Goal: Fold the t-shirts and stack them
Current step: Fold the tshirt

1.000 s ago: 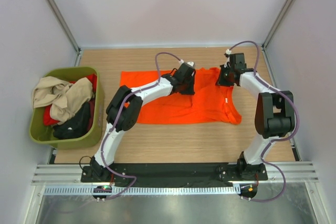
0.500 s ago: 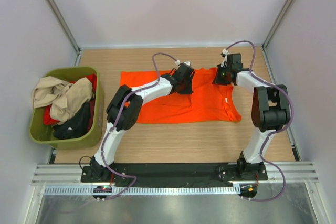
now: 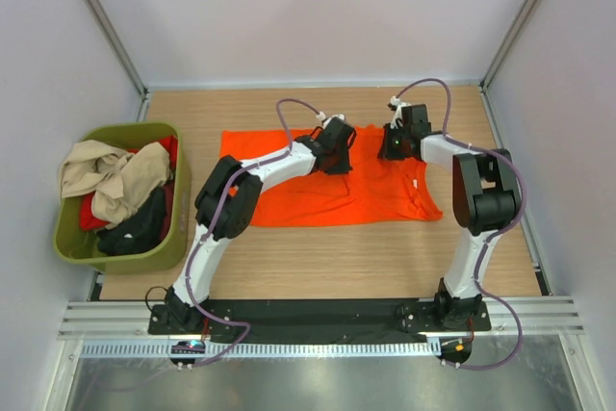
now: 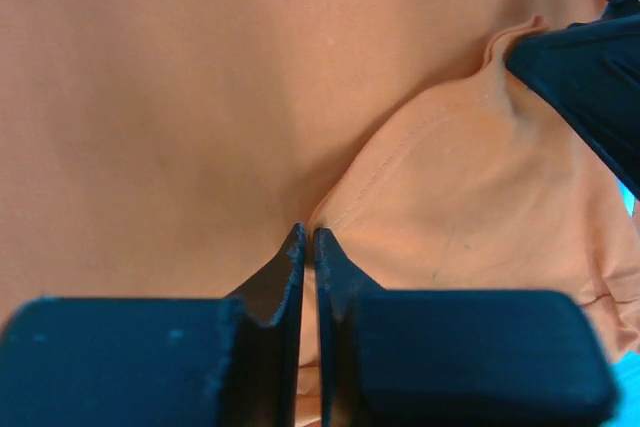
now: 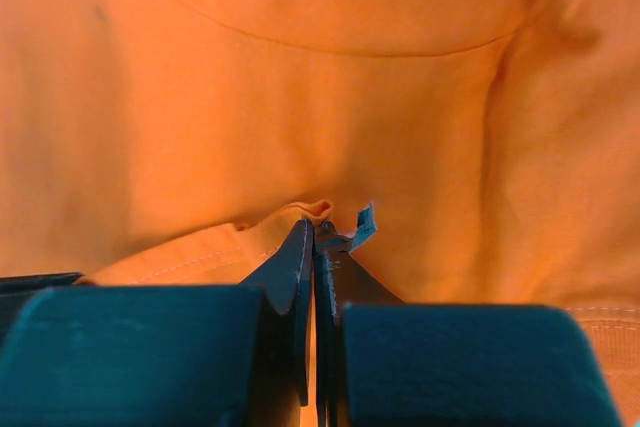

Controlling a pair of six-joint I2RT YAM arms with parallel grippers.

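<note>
Orange t-shirt (image 3: pixel 308 201) spread flat on table (image 3: pixel 337 267), beneath both pincers. Left gripper (image 4: pixel 308 247): jaws closed, tips pinching seamed cloth edge. Right gripper (image 5: pixel 314 237): jaws closed on small raised fold. Other t-shirts (image 3: pixel 120 190), beige, red and black, heaped in tub (image 3: pixel 67 249), well left of left gripper.

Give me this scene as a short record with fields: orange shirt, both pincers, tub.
orange shirt: spread out on the table
left pincer: shut on a hem fold of the orange shirt, near its middle
right pincer: shut on a fold of the orange shirt, close beside the left pincer
tub: on the left, holds the other shirts
other shirts: beige, red and black, crumpled together
stack: none yet
</note>
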